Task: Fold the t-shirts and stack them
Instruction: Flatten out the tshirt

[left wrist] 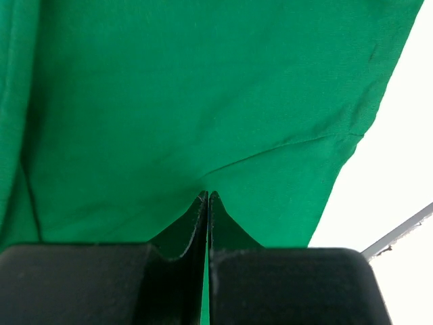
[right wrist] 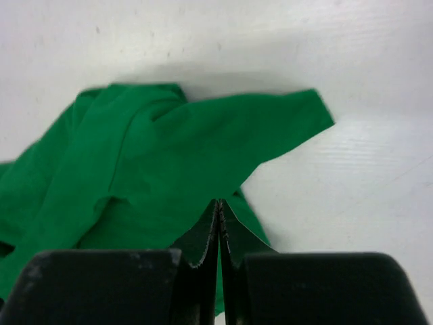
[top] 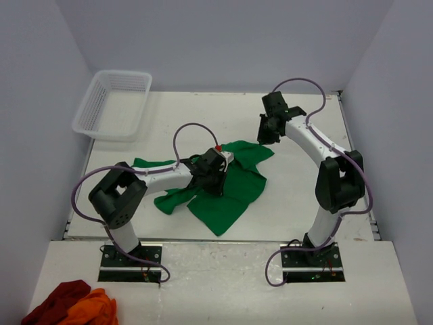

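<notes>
As it lies rumpled, plain bright green t-shirt (top: pixel 233 193), unfolded, creased.

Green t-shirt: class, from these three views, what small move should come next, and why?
Probably open the right end effector to ready a pinch on an edge. The green t-shirt lies crumpled, unfolded, on the table; the left end effector sits shut over it, and the right end effector is shut too, at its far corner.

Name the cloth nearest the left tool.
The green t-shirt, crumpled in the middle; the red cloth and orange cloth lie bunched in the near left corner.
</notes>
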